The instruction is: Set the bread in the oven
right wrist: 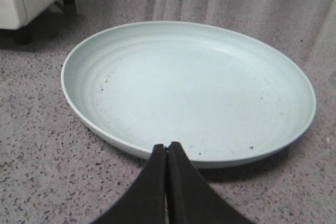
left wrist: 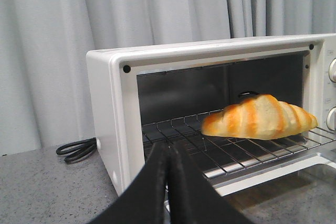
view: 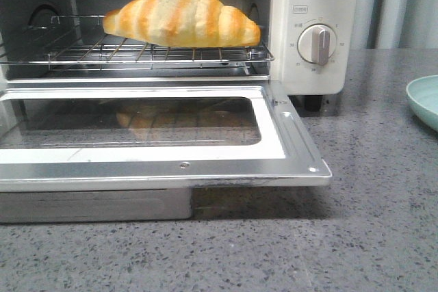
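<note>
Golden-orange bread (view: 181, 17) lying on the wire rack (view: 157, 52) inside the open oven (left wrist: 113, 108), beyond the left gripper (left wrist: 168, 153), jaws pressed together empty, right gripper (right wrist: 167, 153) likewise closed before a pale green plate (right wrist: 79, 61) on the grey tabletop (view: 369, 237)

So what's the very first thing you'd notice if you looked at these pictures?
The stripy golden bread jumps out first, lying on the wire rack inside the cream-white oven, whose glass door hangs open toward the front. Next is the pale green plate, with nothing on it, on the grey counter to the oven's right. The right tool sits closed just by the plate's rim.
</note>
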Tool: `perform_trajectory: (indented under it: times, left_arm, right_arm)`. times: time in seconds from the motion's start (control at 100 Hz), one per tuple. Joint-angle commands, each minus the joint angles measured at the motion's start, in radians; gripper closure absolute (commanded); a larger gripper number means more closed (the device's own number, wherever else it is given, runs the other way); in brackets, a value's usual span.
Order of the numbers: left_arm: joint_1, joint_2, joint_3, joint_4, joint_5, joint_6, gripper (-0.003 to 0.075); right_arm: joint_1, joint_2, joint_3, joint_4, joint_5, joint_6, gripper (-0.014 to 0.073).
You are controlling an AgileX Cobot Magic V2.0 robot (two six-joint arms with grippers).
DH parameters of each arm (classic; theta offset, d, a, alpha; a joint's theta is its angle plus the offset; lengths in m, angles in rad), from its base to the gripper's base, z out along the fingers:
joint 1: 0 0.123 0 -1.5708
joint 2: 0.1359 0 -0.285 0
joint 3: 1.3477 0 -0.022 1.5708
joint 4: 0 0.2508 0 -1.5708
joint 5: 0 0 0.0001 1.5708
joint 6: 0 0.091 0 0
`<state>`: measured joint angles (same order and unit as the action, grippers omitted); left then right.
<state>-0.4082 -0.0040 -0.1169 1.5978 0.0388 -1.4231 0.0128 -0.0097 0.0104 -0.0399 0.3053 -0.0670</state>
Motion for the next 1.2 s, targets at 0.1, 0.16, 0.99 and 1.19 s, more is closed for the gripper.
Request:
perform_trajectory:
  times: [0.1,0.16,0.99,1.19]
  left_arm:
    - [0.003,-0.010,-0.027,-0.020,-0.004,-0.005,0.0741]
    - [0.003,-0.010,-0.027,-0.020,-0.004,-0.005,0.0741]
    - [0.003,-0.010,-0.027,-0.020,-0.004,-0.005,0.0741]
    - [0.003,-0.010,-0.024,-0.020,-0.004,-0.005,0.0741]
  right_arm:
    - [-0.046,-0.019,0.012,0.010,-0.031,-0.012,0.0670]
    - [-0.061,-0.019,0.012,0.021,-0.022,-0.012,0.0670]
    - [-0.065,-0.019,0.012,0.025,0.002,-0.012,0.0670]
    - [-0.065,-0.019,0.012,0.025,0.002,-0.012,0.0670]
